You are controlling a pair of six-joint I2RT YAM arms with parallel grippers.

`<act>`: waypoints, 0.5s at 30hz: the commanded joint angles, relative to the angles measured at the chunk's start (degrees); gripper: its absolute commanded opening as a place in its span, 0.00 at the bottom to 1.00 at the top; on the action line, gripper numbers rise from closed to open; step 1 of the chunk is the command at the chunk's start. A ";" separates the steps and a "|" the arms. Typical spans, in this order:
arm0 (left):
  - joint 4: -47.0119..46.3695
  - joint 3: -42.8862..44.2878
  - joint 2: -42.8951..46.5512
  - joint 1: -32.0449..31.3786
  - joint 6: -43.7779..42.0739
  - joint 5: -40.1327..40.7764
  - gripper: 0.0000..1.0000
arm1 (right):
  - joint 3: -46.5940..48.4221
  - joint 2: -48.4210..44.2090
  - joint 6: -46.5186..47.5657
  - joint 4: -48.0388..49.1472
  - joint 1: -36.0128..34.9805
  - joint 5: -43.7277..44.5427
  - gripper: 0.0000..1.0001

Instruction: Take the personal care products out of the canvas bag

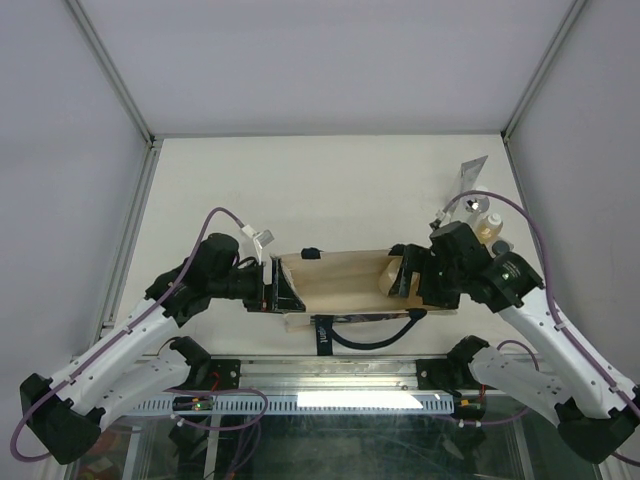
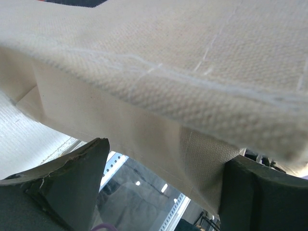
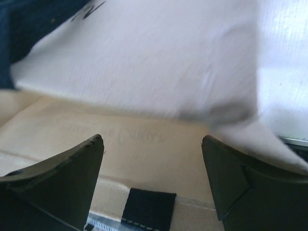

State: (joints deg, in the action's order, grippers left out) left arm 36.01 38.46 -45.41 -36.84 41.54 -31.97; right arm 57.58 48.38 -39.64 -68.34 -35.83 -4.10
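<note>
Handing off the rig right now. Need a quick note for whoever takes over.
Left gripper: open, at the left end of the canvas bag, with the cloth edge right in front of its fingers and nothing clamped.
Right gripper: open and empty, at the bag's right end.
Done: a silvery tube and a few bottles are on the table, far right, beyond the right arm.
Left: the bag's inside is only partly visible. Check it and take out any products that remain.

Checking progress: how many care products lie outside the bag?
3: a silvery tube far right, with a clear bottle and a yellowish bottle just nearer. Others may hide behind the right arm or in the bag.
</note>
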 commanded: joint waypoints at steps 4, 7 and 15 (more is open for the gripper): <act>1.52 -1.11 -0.08 -0.24 -1.09 -0.25 0.82 | -3.09 1.02 5.87 7.59 -0.68 16.71 0.84; 1.52 -0.78 0.02 -0.17 -0.98 -0.53 0.82 | -0.34 2.85 9.40 9.90 -1.39 20.88 0.82; 1.53 0.31 -0.48 -0.24 -0.69 -0.04 0.82 | 4.59 7.28 13.11 13.00 -4.36 18.08 0.73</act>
State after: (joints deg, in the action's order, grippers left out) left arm 36.01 38.46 -45.63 -36.80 41.47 -32.64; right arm 58.85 55.18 -30.52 -57.58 -38.70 10.90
